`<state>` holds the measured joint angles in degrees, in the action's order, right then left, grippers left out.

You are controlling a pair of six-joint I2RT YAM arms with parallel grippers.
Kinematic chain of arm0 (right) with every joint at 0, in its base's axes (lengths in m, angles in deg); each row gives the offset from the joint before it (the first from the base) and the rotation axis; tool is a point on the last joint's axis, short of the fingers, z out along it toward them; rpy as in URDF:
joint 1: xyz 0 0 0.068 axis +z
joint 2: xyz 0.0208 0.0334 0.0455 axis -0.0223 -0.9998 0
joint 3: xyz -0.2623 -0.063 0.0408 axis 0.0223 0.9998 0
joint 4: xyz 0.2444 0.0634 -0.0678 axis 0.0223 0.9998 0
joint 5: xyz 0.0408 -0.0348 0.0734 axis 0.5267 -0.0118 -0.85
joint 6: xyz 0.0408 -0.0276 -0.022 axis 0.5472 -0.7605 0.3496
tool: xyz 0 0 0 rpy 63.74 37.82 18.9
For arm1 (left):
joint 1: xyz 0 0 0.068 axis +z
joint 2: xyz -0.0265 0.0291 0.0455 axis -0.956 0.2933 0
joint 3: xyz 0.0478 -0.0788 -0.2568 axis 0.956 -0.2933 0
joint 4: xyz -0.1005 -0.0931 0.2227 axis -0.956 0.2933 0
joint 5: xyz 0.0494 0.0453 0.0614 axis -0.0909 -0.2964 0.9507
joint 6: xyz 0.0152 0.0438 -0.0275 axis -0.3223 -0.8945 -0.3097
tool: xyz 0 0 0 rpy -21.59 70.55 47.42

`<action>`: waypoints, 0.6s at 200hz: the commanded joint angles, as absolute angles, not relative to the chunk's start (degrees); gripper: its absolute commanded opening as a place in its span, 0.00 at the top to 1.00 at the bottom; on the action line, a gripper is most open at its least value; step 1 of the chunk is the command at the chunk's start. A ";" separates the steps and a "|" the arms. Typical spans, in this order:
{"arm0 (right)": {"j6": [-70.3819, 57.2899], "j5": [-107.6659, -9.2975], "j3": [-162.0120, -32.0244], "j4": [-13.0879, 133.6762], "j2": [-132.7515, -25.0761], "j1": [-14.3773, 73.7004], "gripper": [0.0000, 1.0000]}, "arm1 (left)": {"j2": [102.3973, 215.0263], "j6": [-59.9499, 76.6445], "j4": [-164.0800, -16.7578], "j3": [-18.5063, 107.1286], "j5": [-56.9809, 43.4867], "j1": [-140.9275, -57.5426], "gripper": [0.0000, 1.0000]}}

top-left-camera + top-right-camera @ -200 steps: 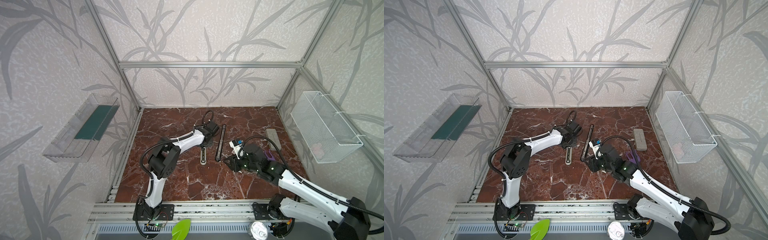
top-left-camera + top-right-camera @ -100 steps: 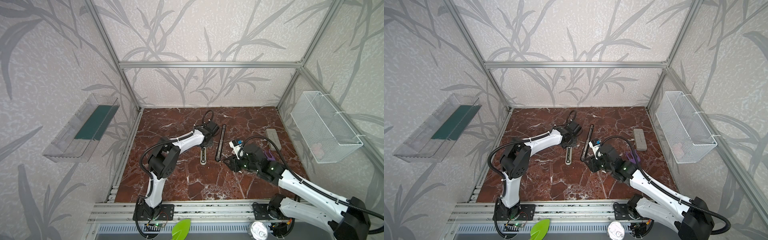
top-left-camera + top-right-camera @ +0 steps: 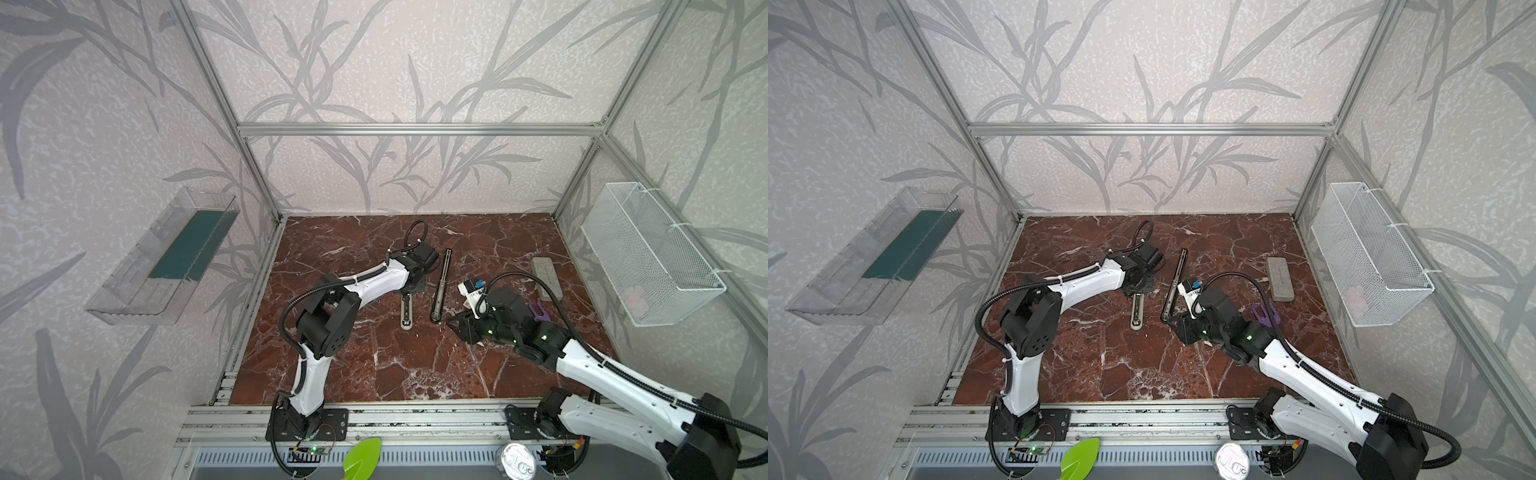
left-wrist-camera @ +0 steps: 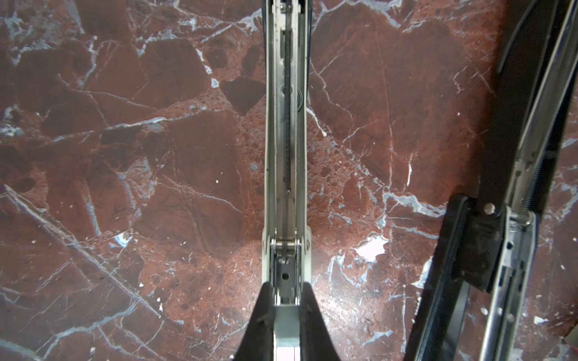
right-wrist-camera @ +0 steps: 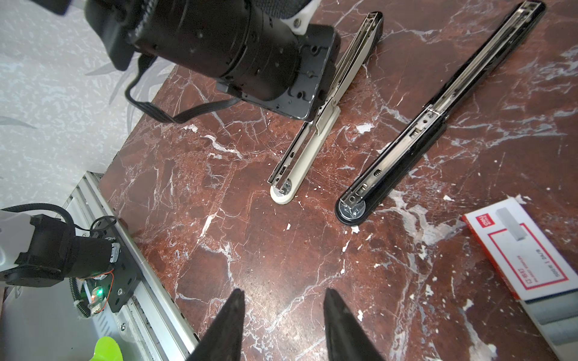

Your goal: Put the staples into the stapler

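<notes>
In both top views the red marble table point(image 3: 374, 365) point(image 3: 1108, 365) is walled left, back and right by papered panels in an aluminium frame. It ends at the front in a slotted rail point(image 3: 415, 417) where both arm bases are bolted. The things crowd the middle and right of the frame. The lower half of the table between the bases is bare marble, as are the strip along the left edge and the band under the back wall. The white stapler point(image 3: 407, 311) and the black stapler point(image 3: 441, 286) lie opened out, nearly parallel, at centre frame, with a narrow lane between them. A grey block point(image 3: 547, 277) lies near the right edge, and a wire basket point(image 3: 648, 257) hangs on the right wall over that edge.

The left gripper point(image 4: 286, 284) is closed on a grey strip of staples at the white stapler's metal rail, its fingers point(image 4: 314, 322) pressing either side. The right gripper point(image 5: 281, 292) stands open over bare marble, nothing between its jaws, near the black stapler's round end. A white staple box with red print and a grey inner part showing lies flat on the table. It is near that round end but apart from it, beside the right gripper. In the top views I cannot pick the box out for sure.

Against the frames of a second and half a second ago nothing has shifted: both arms, both staplers and the block sit where they were.
</notes>
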<state>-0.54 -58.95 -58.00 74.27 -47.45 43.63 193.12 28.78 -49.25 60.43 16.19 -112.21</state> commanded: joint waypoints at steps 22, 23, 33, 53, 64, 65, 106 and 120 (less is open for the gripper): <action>-1.12 -58.89 -59.21 74.40 -47.20 44.17 0.57 | 193.10 29.27 -47.59 59.71 19.06 -112.02 0.89; -1.12 -58.89 -59.26 74.41 -47.19 44.17 0.57 | 193.06 29.27 -47.65 59.73 19.06 -112.04 0.89; -1.06 -58.97 -59.44 74.58 -47.18 44.17 0.57 | 193.11 29.27 -48.09 59.50 18.84 -112.03 0.89; -1.22 -58.94 -59.82 74.64 -47.17 44.11 0.57 | 193.05 29.35 -48.05 59.70 17.85 -111.99 0.89; -1.22 -58.90 -59.93 74.76 -47.32 44.25 0.57 | 192.47 29.27 -48.30 59.50 17.95 -112.07 0.89; -1.22 -58.89 -59.88 74.77 -47.34 44.25 0.57 | 192.39 29.32 -48.31 59.45 17.93 -112.11 0.89; -1.22 -59.03 -60.10 74.49 -47.36 44.26 0.57 | 190.85 28.35 -49.01 59.03 18.23 -112.04 0.89; -1.22 -59.07 -60.19 74.53 -47.36 44.32 0.57 | 190.39 27.95 -49.97 58.36 17.81 -111.99 0.89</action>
